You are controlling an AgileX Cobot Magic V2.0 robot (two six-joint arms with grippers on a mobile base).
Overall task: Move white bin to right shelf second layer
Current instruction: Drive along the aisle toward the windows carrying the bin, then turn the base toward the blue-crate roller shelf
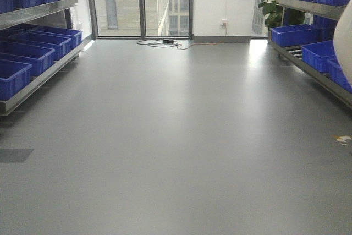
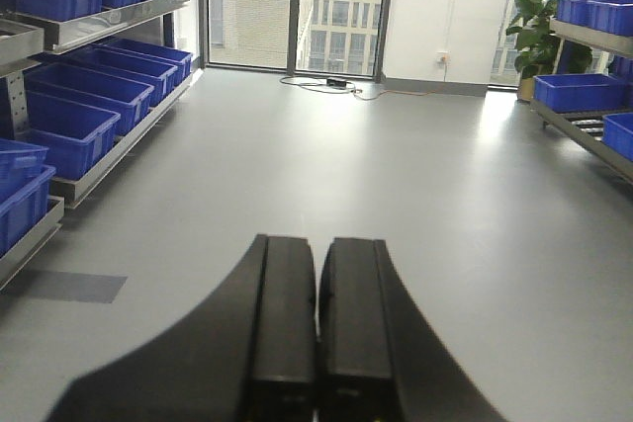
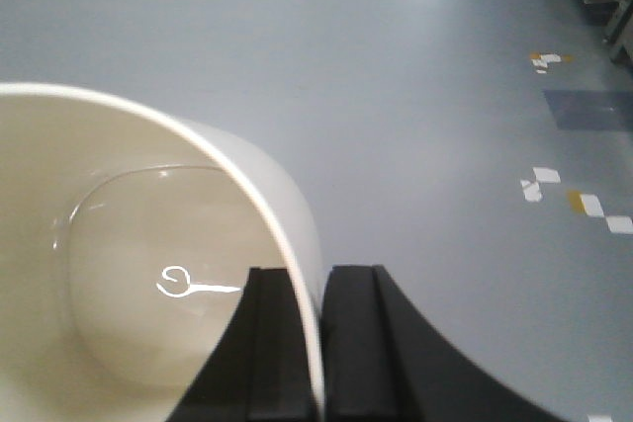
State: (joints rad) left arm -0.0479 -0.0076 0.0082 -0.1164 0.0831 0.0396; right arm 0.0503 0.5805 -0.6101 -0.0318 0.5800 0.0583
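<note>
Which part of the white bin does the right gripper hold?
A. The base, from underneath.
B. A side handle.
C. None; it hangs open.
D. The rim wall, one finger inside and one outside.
D: in the right wrist view the right gripper has one finger inside the white bin and one outside, with the thin wall pinched between them.
</note>
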